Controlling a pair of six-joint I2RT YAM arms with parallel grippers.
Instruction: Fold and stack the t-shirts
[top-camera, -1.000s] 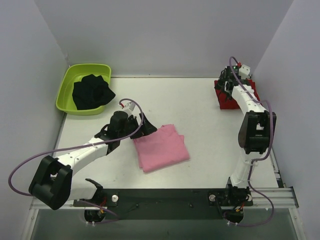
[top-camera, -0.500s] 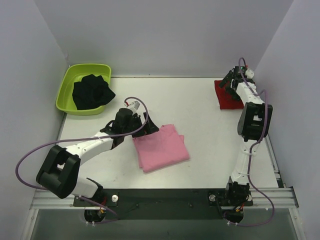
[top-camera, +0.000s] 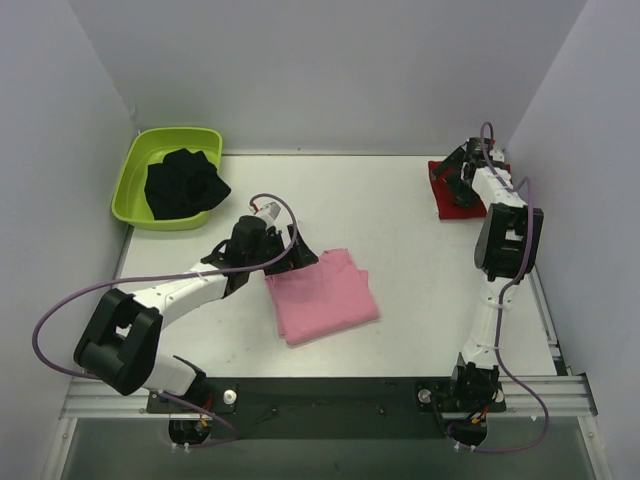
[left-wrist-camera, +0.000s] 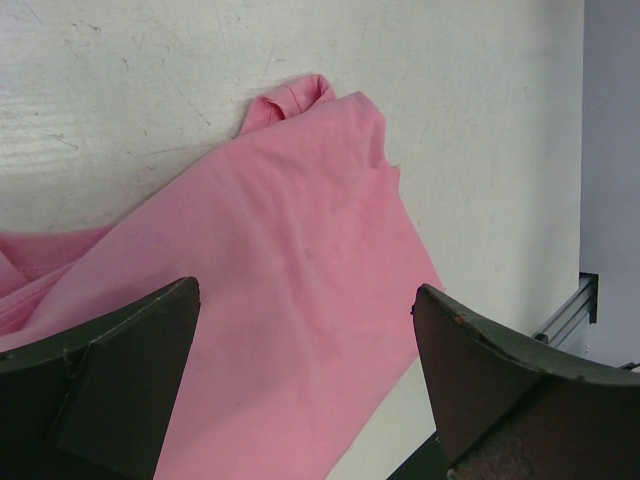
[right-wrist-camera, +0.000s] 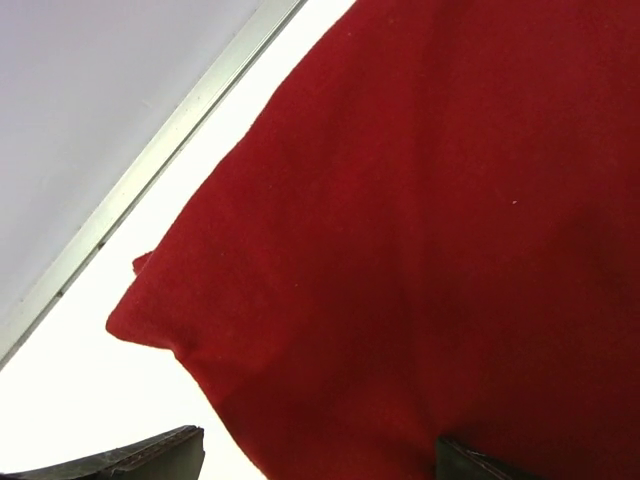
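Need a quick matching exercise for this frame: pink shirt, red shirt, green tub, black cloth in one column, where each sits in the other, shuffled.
Things:
1. pink t-shirt
2. red t-shirt
3. lime green tub
4. black cloth

Places:
A. inside the tub
B. far right corner of the table
C. middle of the table, lying flat
D. far left corner, by the wall

Pairs: 1-C, 2-B, 3-D, 4-A

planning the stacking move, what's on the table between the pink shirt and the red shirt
Nothing. In the top view, the stretch of tabletop between the pink shirt and the red shirt is bare.
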